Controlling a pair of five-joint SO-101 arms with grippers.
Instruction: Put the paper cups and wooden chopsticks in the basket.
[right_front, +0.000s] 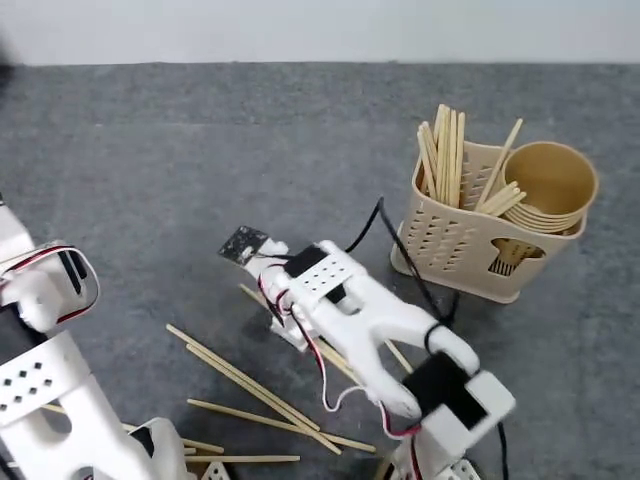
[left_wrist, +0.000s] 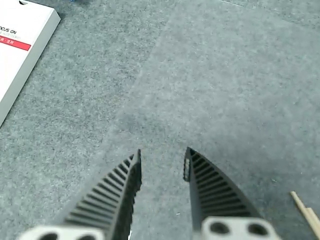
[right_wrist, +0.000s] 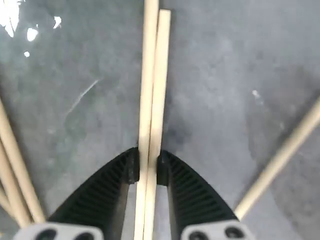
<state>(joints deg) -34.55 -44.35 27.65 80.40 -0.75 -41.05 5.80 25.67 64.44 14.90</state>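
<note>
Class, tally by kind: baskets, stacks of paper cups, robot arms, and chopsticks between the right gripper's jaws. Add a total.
basket: 1
stack of paper cups: 1
robot arms: 2
chopsticks in the right gripper: 2
Total: 6

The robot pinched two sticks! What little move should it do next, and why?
Probably lift them a little. The right gripper is shut on a pair of pale wooden chopsticks down at the grey mat, and the beige slotted plastic basket stands apart, so raising likely comes before carrying.
</note>
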